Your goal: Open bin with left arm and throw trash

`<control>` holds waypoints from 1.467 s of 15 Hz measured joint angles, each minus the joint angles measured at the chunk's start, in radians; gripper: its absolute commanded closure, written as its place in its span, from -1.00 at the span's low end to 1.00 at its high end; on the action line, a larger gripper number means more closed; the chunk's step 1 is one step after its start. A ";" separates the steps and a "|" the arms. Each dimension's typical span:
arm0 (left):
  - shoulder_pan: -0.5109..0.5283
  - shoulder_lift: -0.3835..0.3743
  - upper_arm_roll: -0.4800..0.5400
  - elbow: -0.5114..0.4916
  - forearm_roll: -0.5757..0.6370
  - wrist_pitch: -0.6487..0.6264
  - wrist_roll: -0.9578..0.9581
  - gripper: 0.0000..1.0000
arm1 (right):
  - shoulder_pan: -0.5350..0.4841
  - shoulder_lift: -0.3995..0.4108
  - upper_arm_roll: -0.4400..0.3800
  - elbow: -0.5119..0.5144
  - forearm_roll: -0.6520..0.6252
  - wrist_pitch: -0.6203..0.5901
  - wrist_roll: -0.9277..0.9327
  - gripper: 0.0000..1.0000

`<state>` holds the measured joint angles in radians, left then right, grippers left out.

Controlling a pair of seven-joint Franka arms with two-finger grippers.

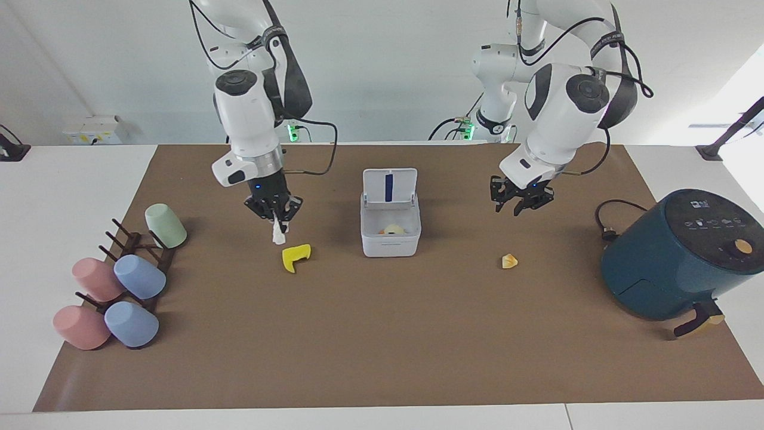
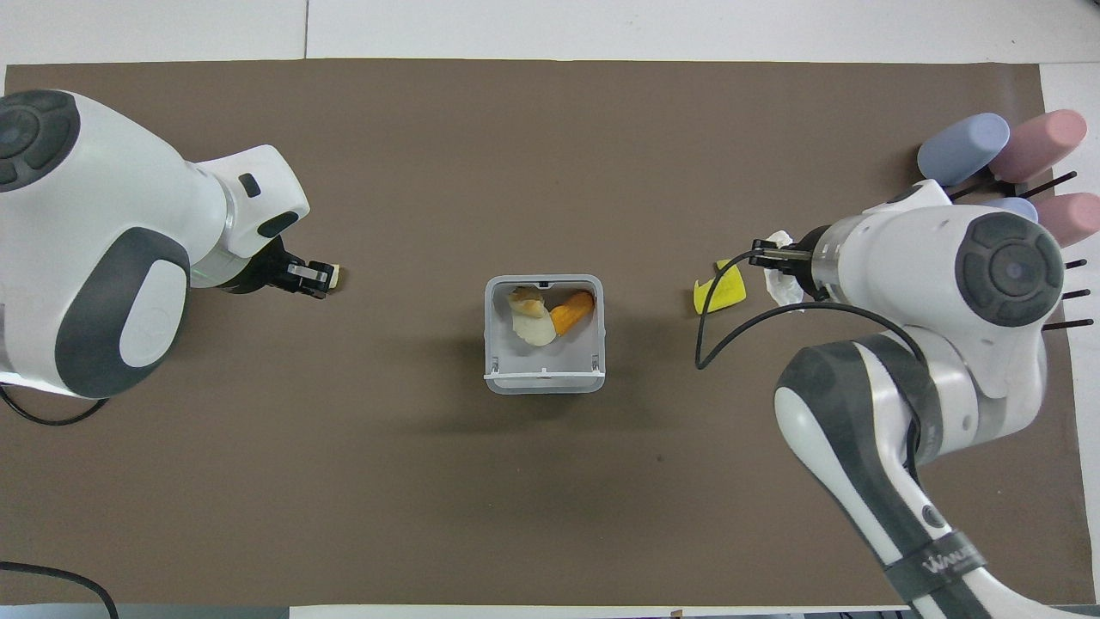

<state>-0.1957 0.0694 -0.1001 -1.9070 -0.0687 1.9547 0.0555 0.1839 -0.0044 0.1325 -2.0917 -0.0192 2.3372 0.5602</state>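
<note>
With the small white plastic bin (image 1: 391,230) open mid-mat, your right gripper (image 1: 278,212) pinches the crumpled white tissue (image 1: 277,235) aloft, next needing carriage above the bin; left gripper (image 1: 520,199), part-open, waits empty.

White bin (image 1: 391,239), blue-striped lid (image 1: 389,186), brown mat (image 1: 382,346).

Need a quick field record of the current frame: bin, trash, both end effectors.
bin: mid mat, lid upright and open
in bin: pale and orange scraps
tissue: pinched in right end effector, off the mat, over the yellow piece
yellow piece: on mat, toward right arm's end from the bin
orange chunk: on mat, toward left arm's end
left end effector: open, empty, raised over the mat near the orange chunk
</note>
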 measured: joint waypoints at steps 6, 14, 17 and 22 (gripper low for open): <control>0.044 0.118 0.002 -0.080 -0.001 0.209 -0.014 -1.00 | 0.204 0.040 0.004 0.003 0.184 0.170 0.161 1.00; 0.069 0.255 -0.002 -0.080 -0.001 0.369 -0.210 -1.00 | 0.265 0.115 0.001 0.001 0.194 0.243 0.191 -1.00; 0.071 0.258 0.001 -0.080 -0.001 0.373 -0.214 -0.61 | 0.265 0.115 0.001 0.002 0.195 0.243 0.199 -1.00; 0.072 0.259 0.008 -0.080 -0.001 0.377 -0.216 0.02 | 0.264 0.115 0.000 0.034 0.193 0.183 0.185 -1.00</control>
<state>-0.1235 0.3281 -0.0920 -1.9866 -0.0696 2.3317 -0.1600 0.4480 0.1103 0.1324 -2.0572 0.1736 2.5198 0.7454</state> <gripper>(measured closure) 0.427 0.000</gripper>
